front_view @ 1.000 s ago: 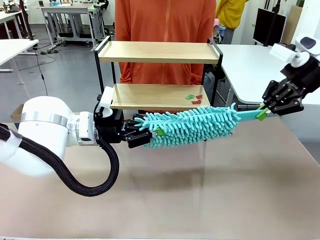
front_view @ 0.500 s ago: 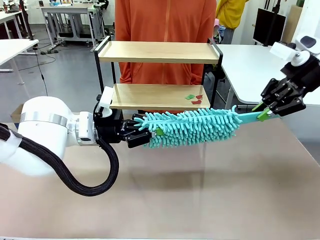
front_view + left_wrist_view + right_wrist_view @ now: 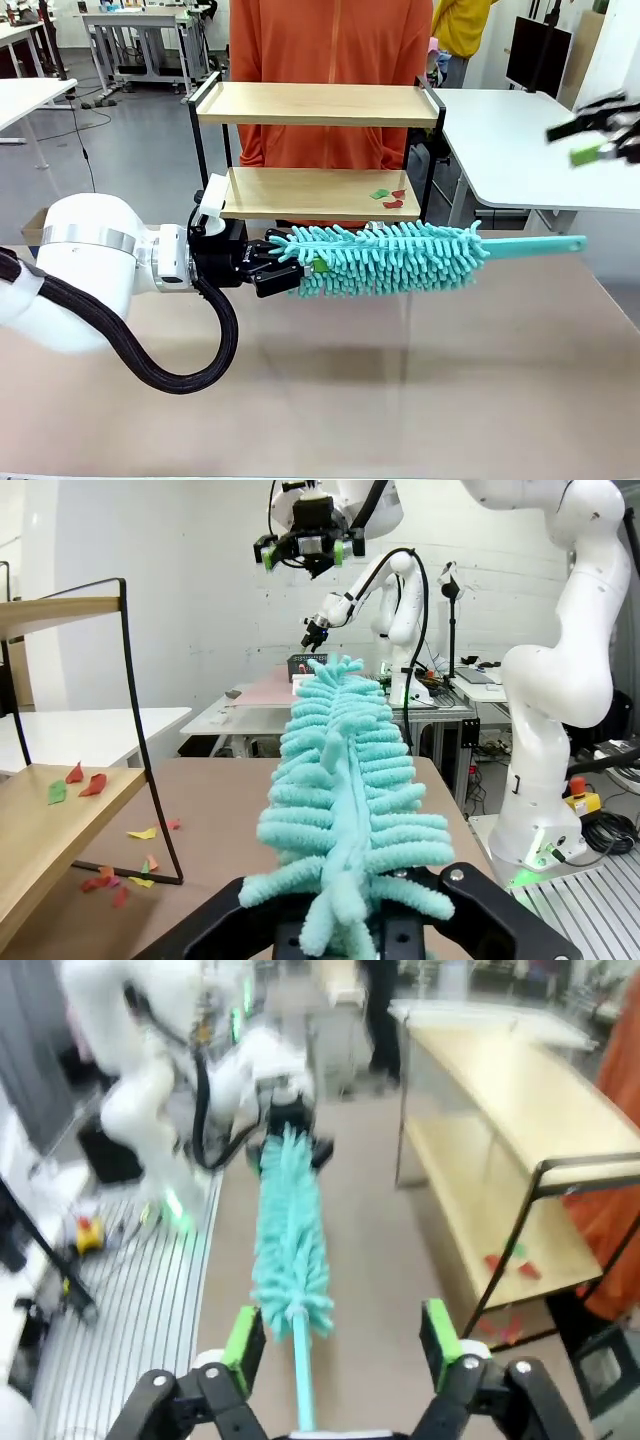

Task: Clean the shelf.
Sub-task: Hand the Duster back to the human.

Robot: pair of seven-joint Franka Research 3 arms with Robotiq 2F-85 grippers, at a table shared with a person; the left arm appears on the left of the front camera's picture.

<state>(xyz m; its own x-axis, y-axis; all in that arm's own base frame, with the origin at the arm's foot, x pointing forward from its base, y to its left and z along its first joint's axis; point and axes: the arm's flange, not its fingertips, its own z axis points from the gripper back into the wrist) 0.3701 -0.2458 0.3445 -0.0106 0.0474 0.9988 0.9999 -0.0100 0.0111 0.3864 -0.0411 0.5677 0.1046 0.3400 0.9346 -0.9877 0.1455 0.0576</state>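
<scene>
The left gripper (image 3: 285,272) is clamped on the teal duster (image 3: 385,258); the right gripper (image 3: 600,130) hangs wide, holding nothing. Judgement: swing the bristles level onto the shelf (image 3: 318,150) behind — its lower board holds 3 scraps (image 3: 389,197).

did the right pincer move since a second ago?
Yes. The right pincer let go of the duster handle and rose up and right, now level with the shelf top board.
</scene>
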